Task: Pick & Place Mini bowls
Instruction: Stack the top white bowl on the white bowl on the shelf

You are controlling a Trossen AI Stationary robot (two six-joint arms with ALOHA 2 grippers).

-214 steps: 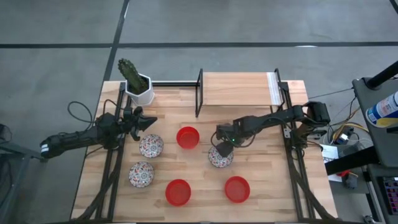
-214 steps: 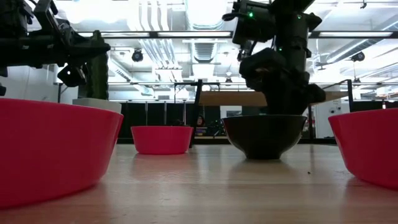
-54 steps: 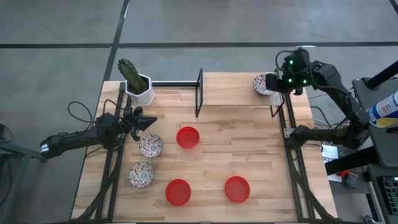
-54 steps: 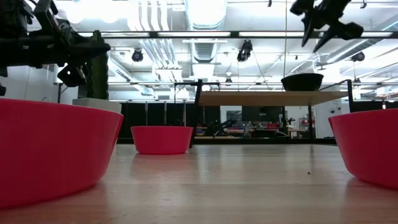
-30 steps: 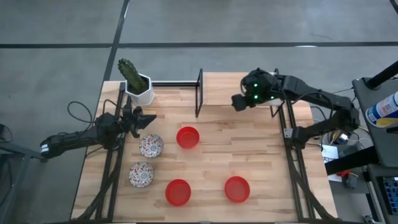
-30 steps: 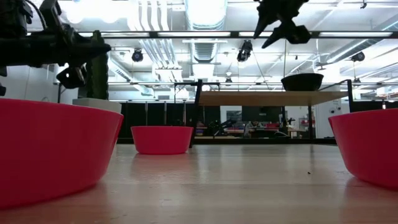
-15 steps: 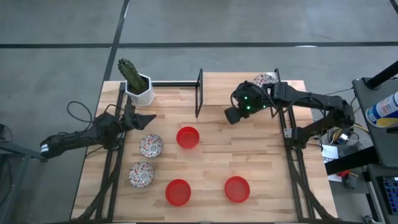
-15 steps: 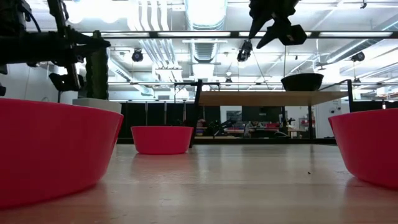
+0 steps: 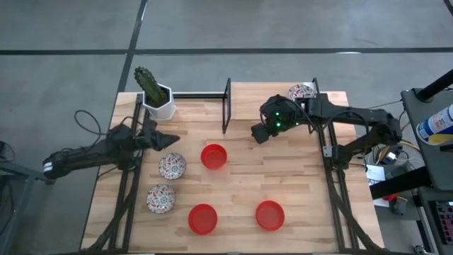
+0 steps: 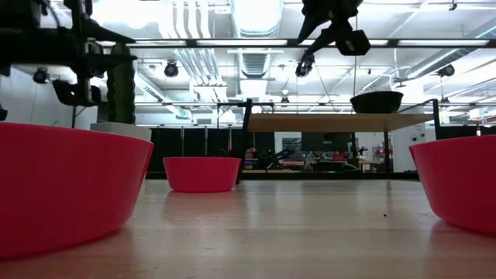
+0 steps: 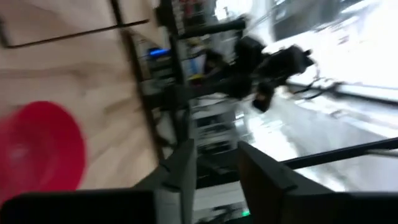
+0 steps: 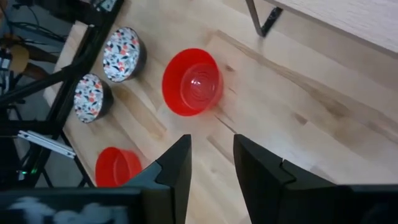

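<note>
Having left one floral bowl point(image 9: 301, 91) on the shelf point(image 9: 269, 100), we are swinging our right gripper point(image 9: 259, 134), fingers apart and empty, away from the shelf.

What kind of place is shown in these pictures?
Probably a robotics lab or workshop: the wooden table stands on a grey concrete floor, two robot arms work over mini bowls, and exposed ceiling pipes and strip lights hang over the open room behind.
</note>
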